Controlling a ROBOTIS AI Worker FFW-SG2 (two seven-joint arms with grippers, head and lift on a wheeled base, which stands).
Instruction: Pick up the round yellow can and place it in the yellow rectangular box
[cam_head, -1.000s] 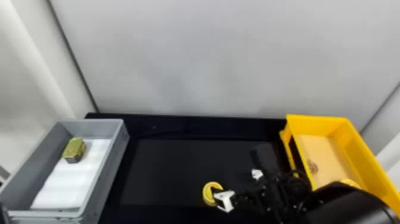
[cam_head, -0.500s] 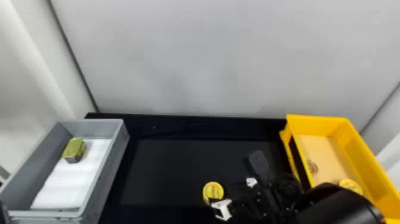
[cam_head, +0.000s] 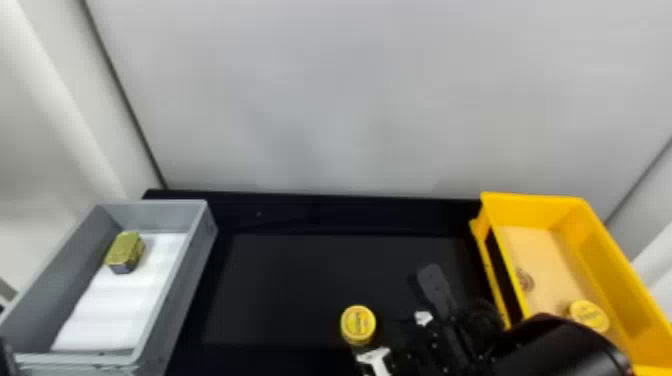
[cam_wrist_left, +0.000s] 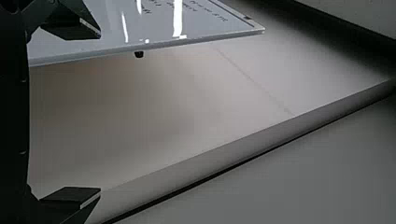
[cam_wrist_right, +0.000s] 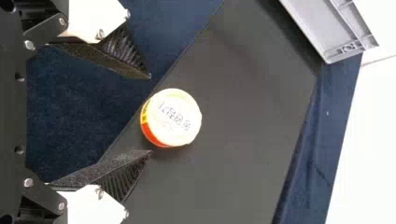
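Observation:
The round yellow can (cam_head: 358, 324) stands on the black table, near the bottom edge of the head view. Just right of it is my right gripper (cam_head: 391, 331). In the right wrist view, the fingers of my right gripper (cam_wrist_right: 150, 114) are spread wide, and the can (cam_wrist_right: 172, 117) sits at the opening, level with and just past the tips. The yellow rectangular box (cam_head: 615, 255) is at the right. A dark bit of my left arm shows at the head view's left edge; in the left wrist view, my left gripper (cam_wrist_left: 100, 113) is open with nothing held.
Another round yellow can (cam_head: 589, 316) lies inside the yellow box, close beside my right arm. At the left, a grey bin (cam_head: 192, 272) holds a small gold-coloured tin (cam_head: 125, 251) on white padding. Behind the black table (cam_head: 320, 280) rises a pale wall.
My right gripper has shifted toward the bottom edge of the head view, uncovering more of the can, which has stayed put. The can inside the yellow box shows more fully beside the arm.

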